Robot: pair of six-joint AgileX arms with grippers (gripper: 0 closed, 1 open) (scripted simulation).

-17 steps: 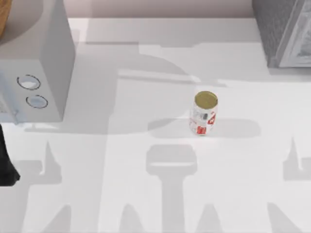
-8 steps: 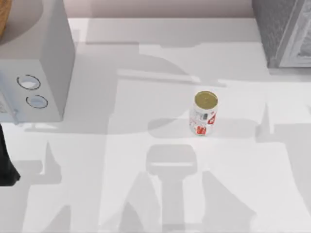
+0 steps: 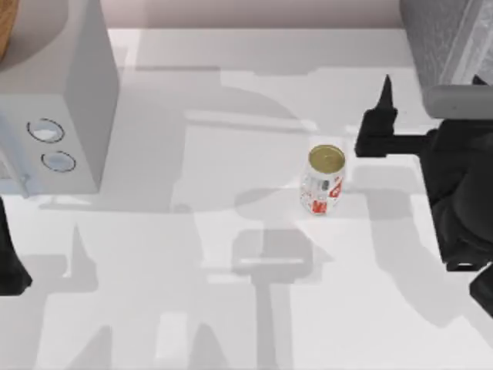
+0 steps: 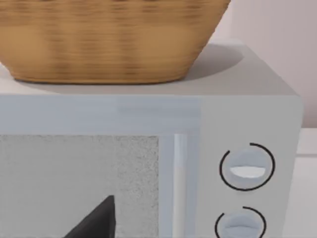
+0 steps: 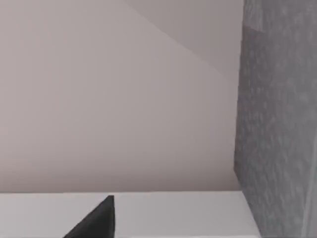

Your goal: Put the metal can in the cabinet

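Right pincer [image 3: 383,116] up over the worktop [image 3: 231,308] just right of the metal can [image 3: 323,179], not touching it; cannot tell whether open or closed. Can upright mid-worktop, grey cabinet [image 3: 447,46] behind at right. Microwave [image 3: 54,116] with basket [image 4: 109,39] on top far left, left arm [image 3: 9,262] parked beside it.
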